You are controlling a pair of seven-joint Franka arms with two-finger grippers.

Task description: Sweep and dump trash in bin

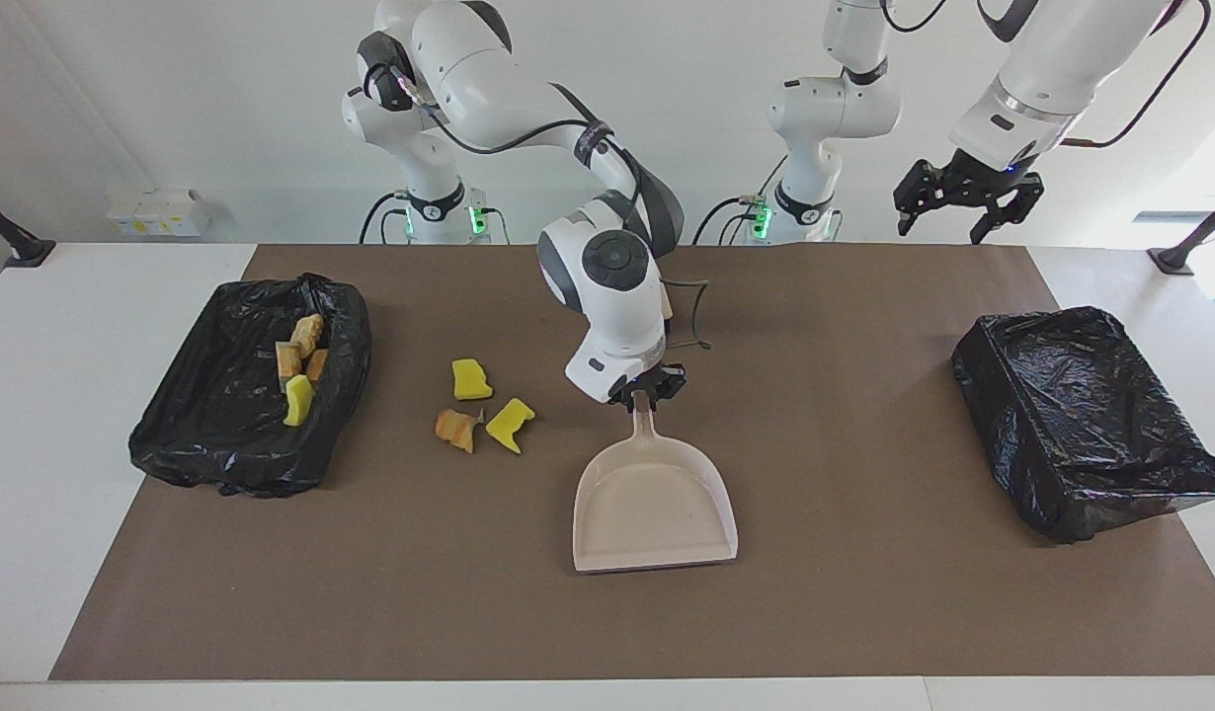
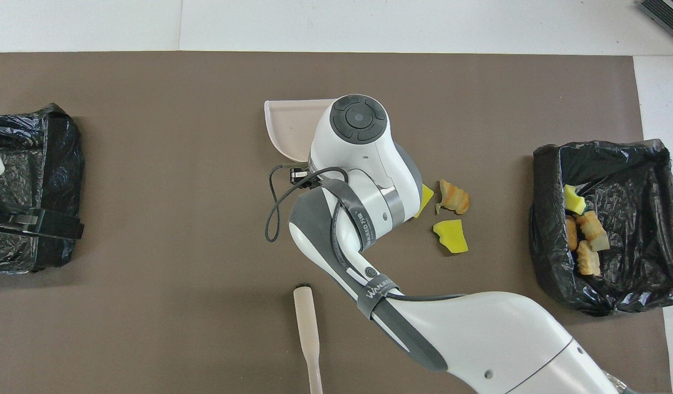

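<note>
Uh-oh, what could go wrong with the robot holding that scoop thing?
The right pincer grips only the tip of the dustpan handle, so the pan might twist or slip. Three trash pieces lie loose on the mat between the pan and the bin; a clumsy push could scatter them. The brush lies untouched and the left pincer hangs high, so sweeping may go slowly.
</note>
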